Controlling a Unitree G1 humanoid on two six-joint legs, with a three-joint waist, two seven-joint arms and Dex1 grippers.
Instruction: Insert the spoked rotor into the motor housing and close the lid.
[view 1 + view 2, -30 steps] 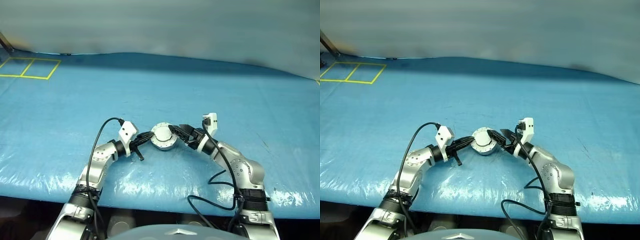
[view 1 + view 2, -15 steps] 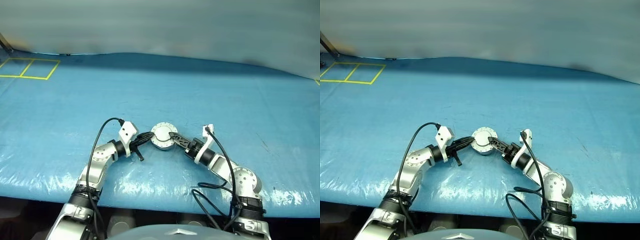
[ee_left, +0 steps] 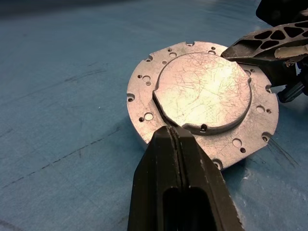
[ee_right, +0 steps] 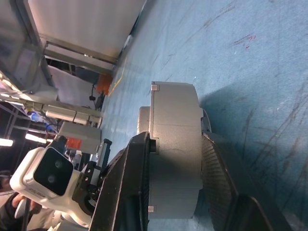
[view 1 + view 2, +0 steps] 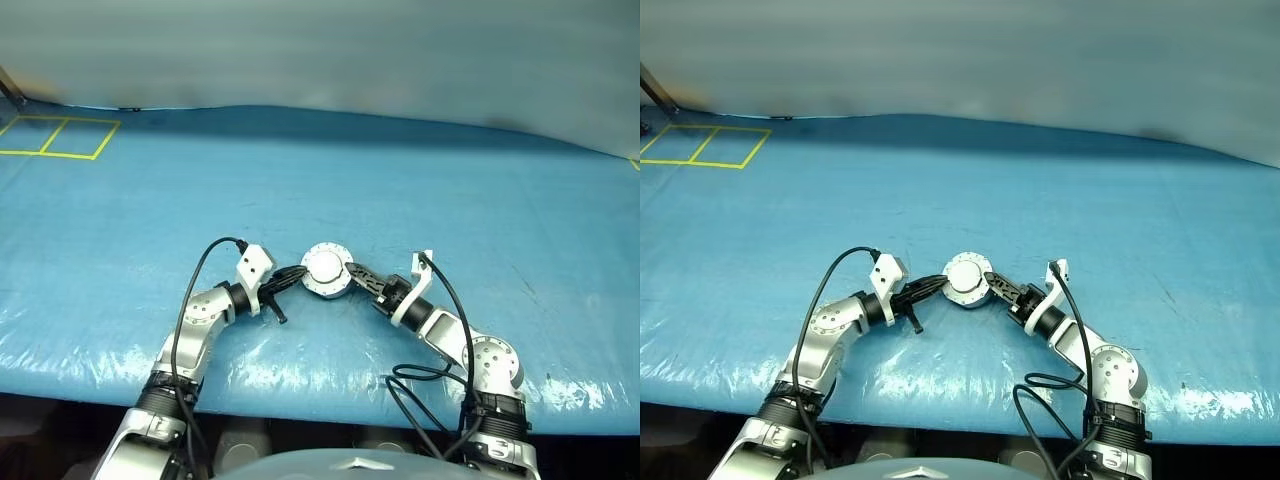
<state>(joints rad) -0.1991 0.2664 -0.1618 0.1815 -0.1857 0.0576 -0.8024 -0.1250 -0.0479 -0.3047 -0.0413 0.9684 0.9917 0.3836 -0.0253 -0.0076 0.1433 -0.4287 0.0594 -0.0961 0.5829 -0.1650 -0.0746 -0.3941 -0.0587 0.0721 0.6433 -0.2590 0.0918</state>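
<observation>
**Motor housing gripped from the right, lid closed**

The blue tarpaulin-covered table (image 5: 420, 180) spans the work area; a yellow taped grid (image 5: 55, 137) marks its far left corner. Both arms converge at the near centre of the table.

The motor housing (image 4: 174, 144) stands on the blue surface between the two grippers. Its lid (image 3: 204, 91) — a plain light-grey disc with small drilled holes around the edge — lies flat on top, covering the housing. The spoked rotor cannot be made out.

The right gripper (image 5: 352, 274) reaches in from the right. In the right wrist view its two black fingers (image 4: 130, 187) bracket the housing, one against the top face, one against the underside — clamped on the motor housing.

The left gripper (image 3: 174, 139) comes in from the left with its fingers pressed together, grasping nothing. Its tip sits at the lid's near edge; contact cannot be confirmed.
</observation>
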